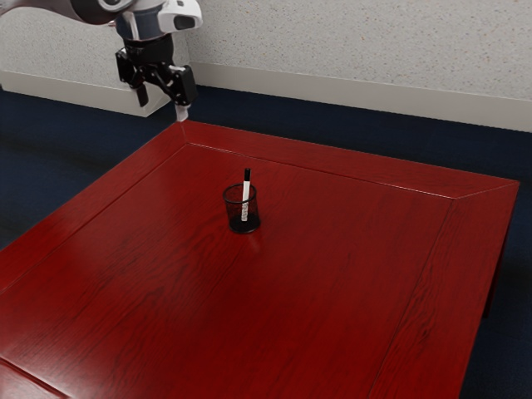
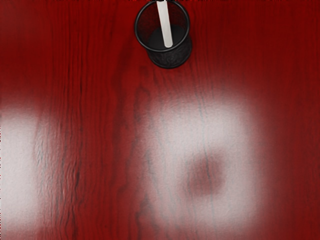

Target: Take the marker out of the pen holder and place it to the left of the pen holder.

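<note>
The pen holder (image 1: 253, 218) props the marker (image 1: 246, 193) aslant, leaving its cap (image 1: 247, 174) up for grasping; the pincer (image 1: 164, 105) hangs to the exterior view's left, spread and empty.

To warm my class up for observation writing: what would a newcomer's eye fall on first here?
Probably the glossy red table, spreading across the exterior view's foreground. Next, the black pen holder standing on it, with a white marker leaning inside, black end up. Then the open black gripper, hanging at the exterior view's upper left.
</note>
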Robot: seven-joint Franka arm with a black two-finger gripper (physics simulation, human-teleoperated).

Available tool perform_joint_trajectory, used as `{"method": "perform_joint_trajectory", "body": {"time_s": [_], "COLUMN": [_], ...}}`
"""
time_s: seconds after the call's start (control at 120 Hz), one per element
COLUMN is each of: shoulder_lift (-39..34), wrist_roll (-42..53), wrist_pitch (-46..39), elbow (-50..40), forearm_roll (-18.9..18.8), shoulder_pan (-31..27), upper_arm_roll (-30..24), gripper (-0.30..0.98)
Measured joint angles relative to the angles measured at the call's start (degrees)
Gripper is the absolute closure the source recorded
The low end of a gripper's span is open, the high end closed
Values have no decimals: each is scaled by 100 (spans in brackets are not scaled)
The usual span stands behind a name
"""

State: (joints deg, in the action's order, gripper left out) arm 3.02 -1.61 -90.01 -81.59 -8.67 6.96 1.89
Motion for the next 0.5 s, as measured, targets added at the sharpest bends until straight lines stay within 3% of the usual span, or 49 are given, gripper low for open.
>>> {"method": "perform_joint_trajectory", "body": {"time_s": [0.142,0.5], "shoulder_lift": [226,2133], "wrist_roll": [-16,-86], "wrist_pitch": [-54,-1214], "elbow": [151,242], "forearm_roll": [-47,57], "shoulder_pan": [-59,-77], "upper_arm_roll": [-37,47], "gripper": [0,0]}}
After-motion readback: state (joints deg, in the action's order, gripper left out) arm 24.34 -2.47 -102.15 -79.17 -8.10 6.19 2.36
